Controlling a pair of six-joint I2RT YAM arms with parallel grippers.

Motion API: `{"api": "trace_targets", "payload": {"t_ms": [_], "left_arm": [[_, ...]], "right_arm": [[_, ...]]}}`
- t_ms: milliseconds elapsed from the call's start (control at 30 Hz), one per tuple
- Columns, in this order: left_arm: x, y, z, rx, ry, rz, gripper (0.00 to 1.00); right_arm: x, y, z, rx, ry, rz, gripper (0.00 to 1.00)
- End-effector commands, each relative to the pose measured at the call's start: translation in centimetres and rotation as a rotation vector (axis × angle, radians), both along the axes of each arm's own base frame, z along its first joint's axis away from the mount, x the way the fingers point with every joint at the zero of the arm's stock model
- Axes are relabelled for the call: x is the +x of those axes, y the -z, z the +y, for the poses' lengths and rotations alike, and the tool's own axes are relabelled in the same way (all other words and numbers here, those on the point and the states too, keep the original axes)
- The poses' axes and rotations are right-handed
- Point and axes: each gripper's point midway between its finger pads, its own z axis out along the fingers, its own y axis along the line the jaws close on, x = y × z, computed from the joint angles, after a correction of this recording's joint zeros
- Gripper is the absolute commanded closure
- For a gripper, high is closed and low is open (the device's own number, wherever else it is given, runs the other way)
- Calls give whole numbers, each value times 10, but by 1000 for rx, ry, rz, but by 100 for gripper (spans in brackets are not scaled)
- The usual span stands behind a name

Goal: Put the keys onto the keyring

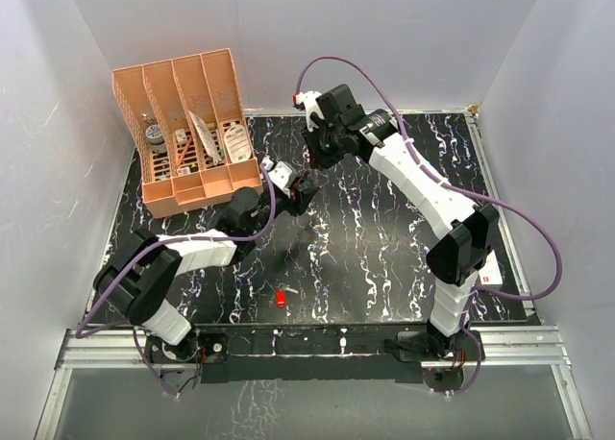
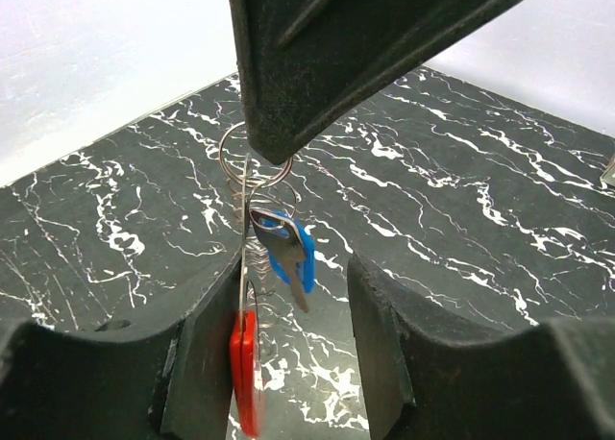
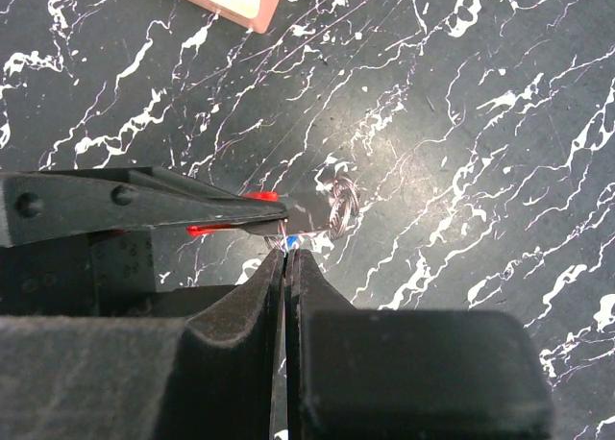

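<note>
While the right arm arches over to the far middle with the right claw [image 3: 286,255] pinched shut on the keyring [image 2: 252,166], the left arm stretches low, the left claw [image 2: 298,291] half open either side of the hanging red key [image 2: 288,257]. Another red thing [image 1: 280,298] lies well apart on the near surface [image 1: 384,267].

Soft, even white light fills the enclosure from above, and the pale walls look nearly washed out. The black counter [image 1: 384,257] carries a mild sheen and only faint, diffuse shadows. In the wrist views, the near fingers [image 2: 384,344] of each end effector are dark and blurred. The keyring [image 2: 244,373] glints along its wire.
</note>
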Motion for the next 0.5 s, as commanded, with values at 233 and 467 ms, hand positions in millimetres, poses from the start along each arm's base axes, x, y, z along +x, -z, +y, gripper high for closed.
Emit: {"api": "trace_targets", "payload": {"t_ms": [233, 467], "left_arm": [[24, -23, -11, -65, -30, -74, 58], [32, -29, -1, -71, -100, -124, 91]], "right_arm": [[2, -36, 12, 103, -20, -58, 100], [-3, -32, 7, 87, -20, -43, 100]]}}
